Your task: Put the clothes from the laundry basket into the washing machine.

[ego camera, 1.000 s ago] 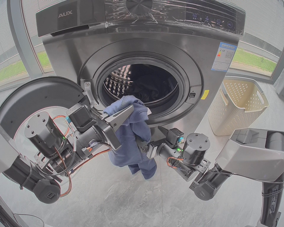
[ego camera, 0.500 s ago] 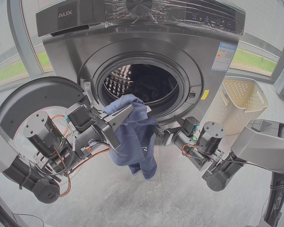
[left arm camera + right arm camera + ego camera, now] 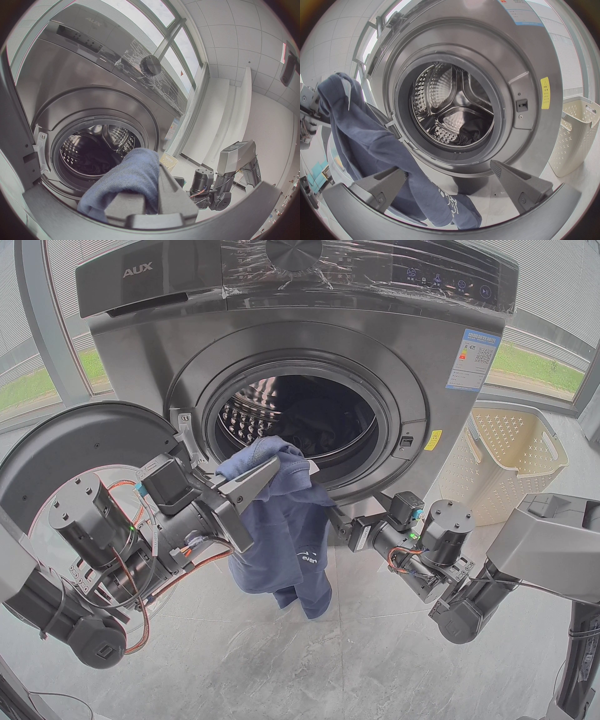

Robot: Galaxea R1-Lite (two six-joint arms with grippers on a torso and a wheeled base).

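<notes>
The head view takes in the whole washing machine (image 3: 437,365), its round door (image 3: 81,434) swung open to the left of the drum mouth and the cream laundry basket (image 3: 506,459) standing on the floor to the right of it. The right wrist view looks straight into the drum (image 3: 447,103), where a dark piece of clothing (image 3: 472,131) lies at the bottom. The left wrist view shows the control knob (image 3: 150,65) above the drum mouth, under crinkled clear film.

A blue-bordered label (image 3: 473,359) sits up and to the right of the drum mouth, and a small yellow sticker (image 3: 432,440) beside the door latch; their print is too small to make out. The blue garment (image 3: 281,534) carries small white lettering low on its front.

The left gripper (image 3: 265,471) is clamped on the top of the blue garment just in front of the drum mouth's lower rim, cloth bunched between its fingers (image 3: 125,203); the rest hangs down toward the floor. The right gripper (image 3: 353,509) is below and right of the drum mouth with its jaws spread wide. It grips nothing, though the garment's edge drapes past one finger (image 3: 384,184).
</notes>
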